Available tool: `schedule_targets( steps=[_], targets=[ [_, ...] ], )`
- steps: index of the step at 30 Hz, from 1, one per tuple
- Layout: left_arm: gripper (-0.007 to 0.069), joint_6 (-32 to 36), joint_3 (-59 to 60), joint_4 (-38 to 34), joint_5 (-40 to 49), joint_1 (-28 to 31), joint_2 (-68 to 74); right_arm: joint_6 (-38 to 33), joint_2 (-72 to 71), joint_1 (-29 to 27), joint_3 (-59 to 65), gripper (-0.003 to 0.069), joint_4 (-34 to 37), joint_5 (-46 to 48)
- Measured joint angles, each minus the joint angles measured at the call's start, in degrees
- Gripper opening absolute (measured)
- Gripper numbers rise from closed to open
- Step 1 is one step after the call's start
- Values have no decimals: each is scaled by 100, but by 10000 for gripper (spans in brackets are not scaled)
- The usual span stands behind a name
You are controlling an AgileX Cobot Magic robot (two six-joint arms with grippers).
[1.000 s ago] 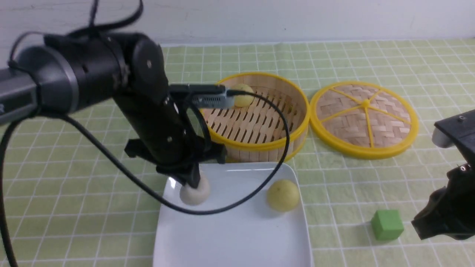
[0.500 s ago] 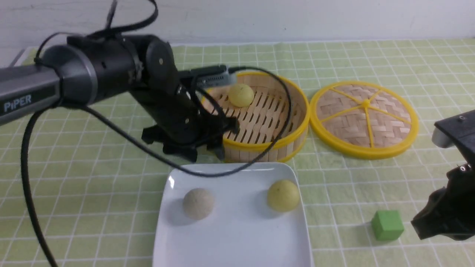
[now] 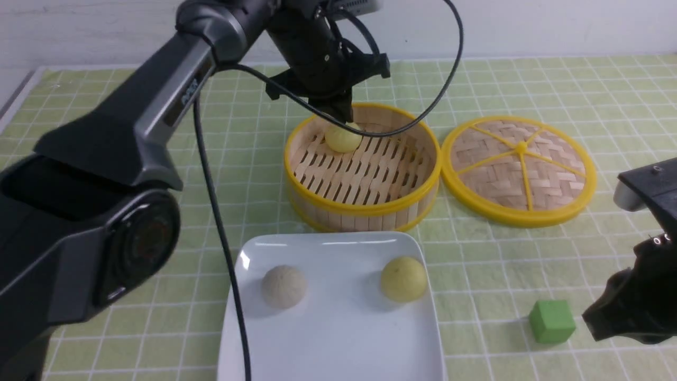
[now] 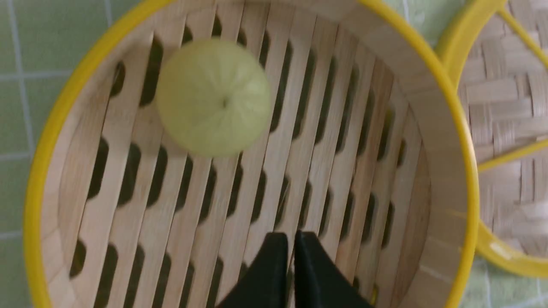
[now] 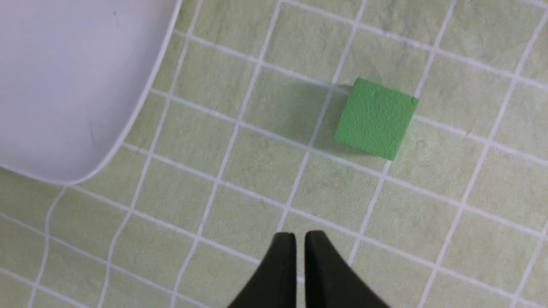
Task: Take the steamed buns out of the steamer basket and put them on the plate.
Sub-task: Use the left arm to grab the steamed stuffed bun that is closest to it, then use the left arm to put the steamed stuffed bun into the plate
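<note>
The bench (image 3: 529, 84) is pale green, ruled in white squares, with a white wall (image 3: 529, 26) behind. The steamer basket (image 3: 365, 209) holds one yellow bun (image 3: 342, 138) at its far side, and the left claw (image 3: 341, 114) is just above it, clenched and empty. In front of the basket, the plate (image 3: 338, 338) carries a grey-white bun (image 3: 284, 286) and a second yellow bun (image 3: 403, 278). The right claw (image 5: 299, 239), clenched and empty, hangs over the bench to the basket's near right.

Green checked cloth (image 3: 529, 84) underneath. Sitting on it: steamer basket (image 3: 365, 214), woven lid (image 3: 521, 169) just beside, white plate (image 3: 338, 338), green cube (image 3: 551, 320).
</note>
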Motion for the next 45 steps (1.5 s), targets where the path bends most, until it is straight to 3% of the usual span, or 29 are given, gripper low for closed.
schedule_targets(
  steps=[1, 5, 8, 13, 16, 19, 22, 25, 27, 33, 39, 45],
  targets=[
    [101, -35, -48, 16, 0, -1, 36, 0, 0, 0, 0, 53, 0, 0],
    [302, -258, -682, 361, 0, 1, 602, 0, 0, 0, 0, 59, 0, -32],
    [400, -282, -727, 578, -48, 6, 786, 0, 0, 0, 0, 63, 0, -54],
    [460, -287, -734, 749, -371, 6, 1003, 0, 0, 0, 5, 69, 0, -83],
    [442, -280, -734, 907, -370, 6, 1076, 0, 0, 0, 5, 74, 0, -88],
    [367, -133, -745, 1071, -358, 6, 1072, 0, 0, 0, 5, 78, 0, -88],
    [272, 37, -745, 1097, -336, 6, 1110, 0, 0, 0, 5, 80, 5, -71],
    [76, 187, -755, 1103, -255, 6, 1209, 0, 0, 0, 5, 84, 7, -35],
    [34, 199, -774, 1062, -218, 6, 1221, 0, 0, 0, 5, 87, 18, 14],
    [18, 213, -823, 996, -2, 0, 937, 0, 0, 0, 5, 92, 18, 81],
    [18, 432, -740, 870, -2, 0, -474, 0, 0, 0, 5, 97, 24, 154],
    [18, 612, 1125, 160, -2, 0, -2196, 0, 0, 0, 5, 102, 24, 176]
  ],
)
